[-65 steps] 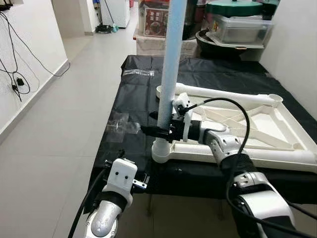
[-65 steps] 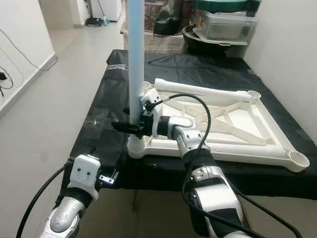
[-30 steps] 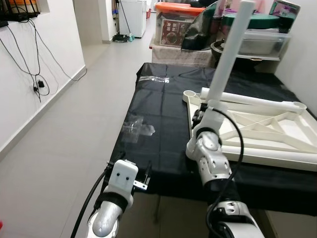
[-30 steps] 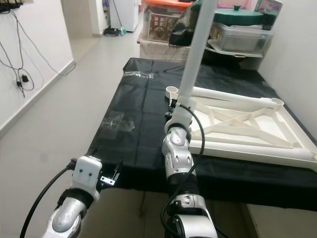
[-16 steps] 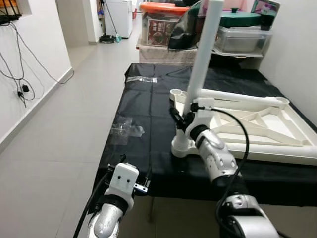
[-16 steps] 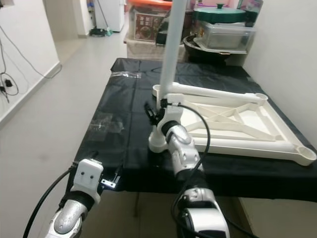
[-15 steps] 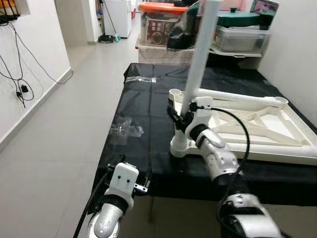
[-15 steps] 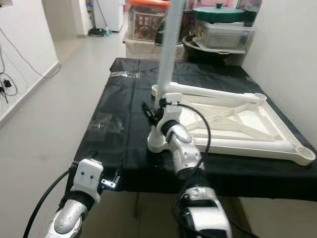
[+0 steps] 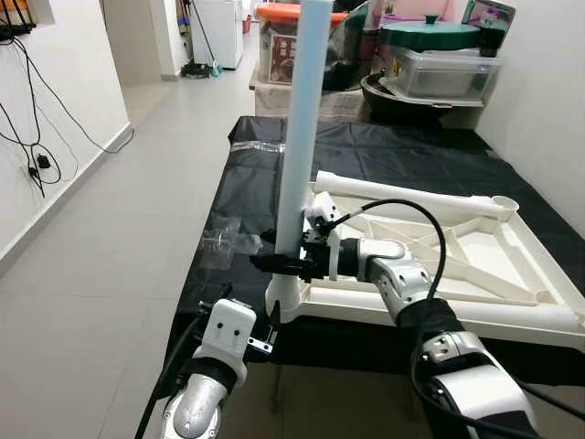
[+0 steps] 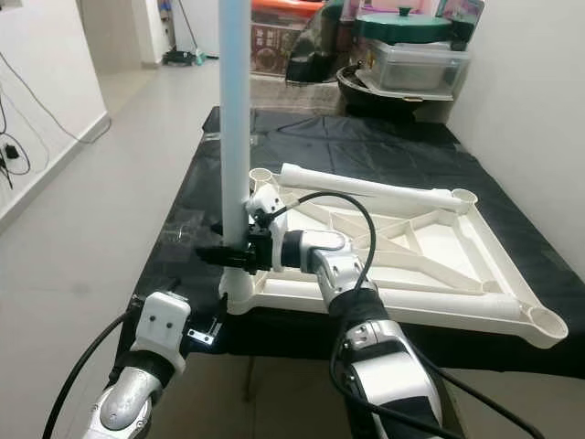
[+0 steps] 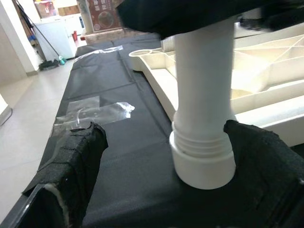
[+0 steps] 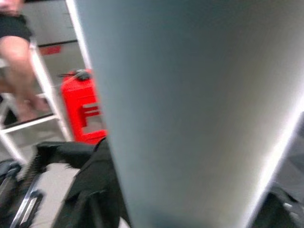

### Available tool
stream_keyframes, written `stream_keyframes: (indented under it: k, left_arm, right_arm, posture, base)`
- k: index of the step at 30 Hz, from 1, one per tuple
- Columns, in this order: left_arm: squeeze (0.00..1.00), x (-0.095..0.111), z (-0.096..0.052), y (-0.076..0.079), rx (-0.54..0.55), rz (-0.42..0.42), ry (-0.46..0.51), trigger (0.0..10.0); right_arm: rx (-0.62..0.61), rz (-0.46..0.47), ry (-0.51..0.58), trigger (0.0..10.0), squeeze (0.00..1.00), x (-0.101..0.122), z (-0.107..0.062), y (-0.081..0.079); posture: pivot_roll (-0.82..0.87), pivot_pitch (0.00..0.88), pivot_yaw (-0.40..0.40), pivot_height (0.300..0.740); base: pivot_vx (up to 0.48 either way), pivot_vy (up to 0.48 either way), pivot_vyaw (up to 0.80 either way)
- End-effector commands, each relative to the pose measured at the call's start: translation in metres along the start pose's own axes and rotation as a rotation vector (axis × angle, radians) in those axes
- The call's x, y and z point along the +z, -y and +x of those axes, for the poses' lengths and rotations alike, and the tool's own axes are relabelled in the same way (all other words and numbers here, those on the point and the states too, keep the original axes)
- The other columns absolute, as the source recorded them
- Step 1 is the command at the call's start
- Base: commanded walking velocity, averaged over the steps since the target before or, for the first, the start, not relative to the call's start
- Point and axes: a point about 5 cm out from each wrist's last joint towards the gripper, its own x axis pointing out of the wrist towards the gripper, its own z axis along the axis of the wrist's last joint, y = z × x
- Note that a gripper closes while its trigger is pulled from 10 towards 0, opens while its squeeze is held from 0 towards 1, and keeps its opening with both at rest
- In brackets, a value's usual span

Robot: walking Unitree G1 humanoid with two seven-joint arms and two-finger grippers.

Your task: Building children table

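Observation:
A white children's table top lies upside down on the black-covered table. A pale tube leg stands upright in the near left corner socket. My right gripper reaches in from the right, level, and is shut on the leg just above the socket. The leg's surface looms close in the right wrist view. My left gripper hangs low before the table's front edge, open, and looks at the leg's threaded base without touching it.
Clear plastic wraps lie on the cloth and farther back. Storage boxes and a green lid are stacked behind the table. A wall stands at the right and open floor at the left. A person's leg stands by a red container.
The leg leaned to the right half a second ago and now stands upright. My right forearm has swung out to the right and grips it level. The head view has shifted.

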Motion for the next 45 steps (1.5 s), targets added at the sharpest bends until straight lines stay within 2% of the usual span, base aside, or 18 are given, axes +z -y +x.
stream_keyframes:
  k: [1,5,8,10,11,12,13,15,18,24,25,26,27,28,35,36,41,45]
  left_arm:
    - [0.00,-0.002,0.000,0.004,-0.010,0.002,-0.001,10.0]
    - [0.00,-0.002,0.000,0.004,-0.009,0.001,0.000,10.0]
    - [0.00,-0.002,0.001,0.004,-0.008,-0.002,0.000,10.0]
    - [0.00,-0.002,0.001,0.004,-0.009,-0.004,0.001,10.0]
    - [0.00,-0.002,0.001,0.004,-0.009,-0.004,0.001,10.0]
    - [0.00,-0.002,0.001,0.004,-0.009,-0.004,0.000,10.0]
    - [0.00,-0.002,0.001,0.004,-0.009,-0.004,0.000,10.0]
    - [0.00,-0.003,0.002,0.003,-0.011,-0.005,-0.002,10.0]
    - [0.00,-0.003,0.003,0.003,-0.012,-0.001,-0.003,10.0]
    - [0.00,-0.003,0.003,0.003,-0.010,0.001,0.000,10.0]
    - [0.00,-0.003,0.003,0.003,-0.009,0.001,0.000,10.0]
    - [0.00,-0.003,0.003,0.003,-0.009,0.001,0.000,10.0]
    - [0.00,-0.003,0.003,0.003,-0.009,0.000,0.001,10.0]
    - [0.00,-0.003,0.003,0.003,-0.008,-0.001,0.002,10.0]
    - [0.00,-0.002,0.004,0.004,-0.011,-0.001,0.009,10.0]
    - [0.00,0.000,0.003,0.005,-0.026,-0.015,0.018,10.0]
    - [0.00,0.005,-0.004,0.013,-0.060,-0.040,0.038,10.0]
    - [0.00,0.005,-0.004,0.013,-0.051,-0.051,0.039,10.0]
  right_arm:
    - [-0.013,-0.007,0.008,0.0,0.00,0.003,0.006,-0.001]
    - [-0.078,-0.008,0.038,0.0,0.00,0.004,0.005,0.002]
    - [-0.356,0.034,0.117,0.0,0.00,0.001,-0.002,0.011]
    - [-0.714,0.093,0.144,0.0,0.00,-0.007,-0.014,0.022]
    - [-0.714,0.093,0.144,0.0,0.00,-0.007,-0.014,0.022]
    - [-0.953,0.109,0.144,0.0,0.00,-0.013,-0.025,0.025]
    - [-0.953,0.109,0.144,0.0,0.00,-0.013,-0.025,0.025]
    - [-1.301,0.130,0.144,0.0,0.00,-0.020,-0.044,0.019]
    - [-1.432,0.185,0.156,0.0,0.00,-0.025,-0.041,0.005]
    - [-1.410,0.236,0.155,0.0,0.00,-0.028,-0.017,-0.005]
    - [-1.360,0.228,0.160,6.3,0.00,-0.027,-0.010,-0.007]
    - [-1.360,0.228,0.160,6.3,0.00,-0.027,-0.010,-0.007]
    - [-1.305,0.224,0.170,10.0,0.00,-0.026,-0.004,-0.008]
    - [-1.210,0.225,0.180,10.0,1.00,-0.028,0.003,-0.010]
    - [-1.078,0.202,0.202,10.0,1.00,-0.026,0.005,-0.011]
    - [-0.966,0.222,0.219,10.0,0.00,-0.023,0.005,-0.007]
    - [-0.558,0.115,0.100,10.0,0.00,-0.019,-0.004,0.007]
    - [-0.426,0.082,0.026,10.0,0.00,-0.021,-0.008,0.008]
  posture:
    - [0.06,0.000,-0.096,0.740]
    - [0.06,0.000,-0.095,0.740]
    - [0.05,0.000,-0.091,0.740]
    - [0.04,0.000,-0.088,0.740]
    - [0.04,0.000,-0.088,0.740]
    - [0.04,0.000,-0.081,0.740]
    - [0.04,0.000,-0.081,0.740]
    - [0.04,0.000,-0.082,0.740]
    - [0.04,0.000,-0.084,0.740]
    - [0.04,0.000,-0.085,0.740]
    - [0.04,0.000,-0.085,0.740]
    - [0.04,0.000,-0.085,0.740]
    - [0.04,0.000,-0.087,0.740]
    - [0.04,0.000,-0.086,0.740]
    - [0.04,0.000,-0.088,0.740]
    - [0.04,0.000,-0.087,0.740]
    - [0.04,0.000,-0.085,0.740]
    - [0.04,0.000,-0.088,0.740]
  base:
    - [0.000,0.000,0.00]
    - [0.000,0.000,0.00]
    - [0.000,0.000,0.00]
    - [0.000,0.000,0.00]
    - [0.000,0.000,0.00]
    - [0.000,0.000,0.00]
    - [0.000,0.000,0.00]
    - [0.000,0.000,0.00]
    - [0.000,0.000,0.00]
    - [0.000,0.000,0.00]
    - [0.000,0.000,0.00]
    - [0.000,0.000,0.00]
    - [0.000,0.000,0.00]
    - [0.000,0.000,0.00]
    - [0.000,0.000,0.00]
    - [0.000,0.000,0.00]
    - [0.000,0.000,0.00]
    - [0.000,0.000,0.00]
